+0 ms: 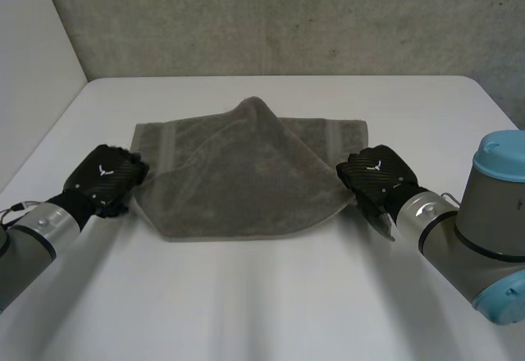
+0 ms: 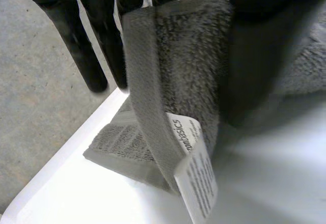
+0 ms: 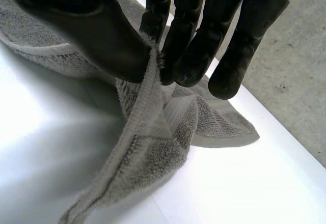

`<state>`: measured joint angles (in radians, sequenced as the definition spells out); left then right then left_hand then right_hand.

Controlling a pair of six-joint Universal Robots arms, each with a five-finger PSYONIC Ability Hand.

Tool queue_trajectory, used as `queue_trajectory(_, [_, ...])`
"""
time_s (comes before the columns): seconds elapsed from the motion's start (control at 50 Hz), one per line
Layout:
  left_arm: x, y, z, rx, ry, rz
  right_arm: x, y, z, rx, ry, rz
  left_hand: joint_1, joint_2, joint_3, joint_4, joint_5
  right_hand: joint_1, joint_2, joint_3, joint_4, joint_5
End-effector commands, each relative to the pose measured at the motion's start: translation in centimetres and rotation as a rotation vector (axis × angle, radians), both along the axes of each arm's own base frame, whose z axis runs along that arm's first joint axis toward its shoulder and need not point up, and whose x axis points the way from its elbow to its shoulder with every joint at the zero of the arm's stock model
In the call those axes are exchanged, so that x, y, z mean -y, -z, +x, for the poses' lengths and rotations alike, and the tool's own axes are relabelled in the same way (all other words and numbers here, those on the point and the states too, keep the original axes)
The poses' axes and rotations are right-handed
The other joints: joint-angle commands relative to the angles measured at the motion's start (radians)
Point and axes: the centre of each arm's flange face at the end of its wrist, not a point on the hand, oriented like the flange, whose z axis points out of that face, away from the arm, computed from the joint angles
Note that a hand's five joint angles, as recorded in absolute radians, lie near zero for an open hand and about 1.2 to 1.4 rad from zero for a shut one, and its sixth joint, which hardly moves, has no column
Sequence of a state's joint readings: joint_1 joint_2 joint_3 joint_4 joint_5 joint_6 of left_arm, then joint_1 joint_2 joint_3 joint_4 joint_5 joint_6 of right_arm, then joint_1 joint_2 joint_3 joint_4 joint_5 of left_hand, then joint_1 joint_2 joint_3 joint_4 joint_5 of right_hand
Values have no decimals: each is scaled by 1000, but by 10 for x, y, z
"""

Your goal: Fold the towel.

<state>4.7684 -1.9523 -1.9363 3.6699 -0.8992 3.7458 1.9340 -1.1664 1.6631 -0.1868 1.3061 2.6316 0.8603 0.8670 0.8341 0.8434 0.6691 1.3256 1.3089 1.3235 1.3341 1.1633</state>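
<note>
Grey towel point(image 1: 246, 172) lies humped mid-frame on the desk point(image 1: 246, 295); left robot hand point(image 1: 105, 179) pinches its left edge, right robot hand point(image 1: 376, 174) pinches its right edge.

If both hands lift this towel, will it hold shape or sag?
Likely sags: the towel humps and folds limply between left hand and right hand. Its rough pile looks grippy, so the pinched edges probably won't slip.
</note>
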Motion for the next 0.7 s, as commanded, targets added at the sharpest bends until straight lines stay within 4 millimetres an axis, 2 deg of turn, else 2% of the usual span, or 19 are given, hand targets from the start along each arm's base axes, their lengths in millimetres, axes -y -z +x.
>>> queue_trajectory(0.02, [-9,-5,-1,-1,9,13,9,-9,-8,-5,75,-21,536,529,562,553,553,71,87,73,62,58])
queue_trajectory(0.12, [-8,-25,-1,-5,-2,-32,15,-24,-14,-18,139,-38,536,529,562,553,553,71,87,73,62,58])
queue_trajectory(0.18, [-9,-58,1,-17,-18,-100,16,-36,-21,-29,163,-19,536,529,562,553,553,71,87,73,62,58])
queue_trajectory(0.24, [-10,-68,2,-30,-28,-113,12,-47,-24,-41,169,20,536,529,562,553,553,71,87,73,62,58])
queue_trajectory(0.34, [-15,-105,7,-125,-86,-120,6,-62,-27,-57,166,61,536,529,562,553,553,71,87,73,62,58])
queue_trajectory(0.4, [-17,-116,9,-152,-96,-125,-3,-89,-30,-38,162,16,536,529,562,553,553,71,87,73,62,58])
queue_trajectory(0.42, [-18,-127,13,-176,-109,-138,-8,-106,-31,-21,161,-27,536,529,562,553,553,71,87,73,62,58])
queue_trajectory(0.44, [-19,-138,17,-198,-123,-155,-8,-106,-31,-21,161,-27,536,529,562,553,553,71,87,73,62,58])
queue_trajectory(0.46, [-19,-138,17,-199,-123,-155,-11,-126,-33,0,163,-81,536,529,562,553,553,71,87,73,62,58])
queue_trajectory(0.48, [-19,-152,20,-221,-132,-179,-12,-147,-34,27,169,-145,536,529,562,553,553,71,87,73,62,58])
queue_trajectory(0.5, [-20,-165,22,-246,-136,-201,-12,-147,-34,27,169,-145,536,529,562,553,553,71,87,73,62,58])
queue_trajectory(0.52, [-20,-165,22,-246,-136,-201,-15,-169,-34,53,168,-208,536,529,562,553,553,71,87,73,62,58])
queue_trajectory(0.54, [-20,-178,23,-276,-136,-216,-18,-189,-35,74,168,-258,536,529,562,553,553,71,87,73,62,58])
queue_trajectory(0.56, [-19,-191,24,-312,-132,-224,-18,-189,-36,75,168,-259,536,529,562,553,553,71,87,73,62,58])
queue_trajectory(0.58, [-19,-191,24,-313,-132,-224,-20,-208,-37,89,170,-294,536,529,562,553,553,71,87,73,62,58])
queue_trajectory(0.6, [-17,-202,24,-351,-130,-225,-20,-208,-37,89,170,-294,536,529,562,553,553,71,87,73,62,58])
queue_trajectory(0.64, [-14,-207,25,-386,-127,-210,-23,-233,-38,98,170,-320,536,529,562,553,553,71,87,73,62,58])
queue_trajectory(0.68, [-11,-213,25,-421,-125,-194,-18,-234,-36,88,168,-302,536,529,562,553,553,71,87,73,62,58])
queue_trajectory(0.7, [-3,-210,26,-447,-127,-164,-5,-227,-33,67,171,-265,536,529,562,553,553,71,87,73,62,58])
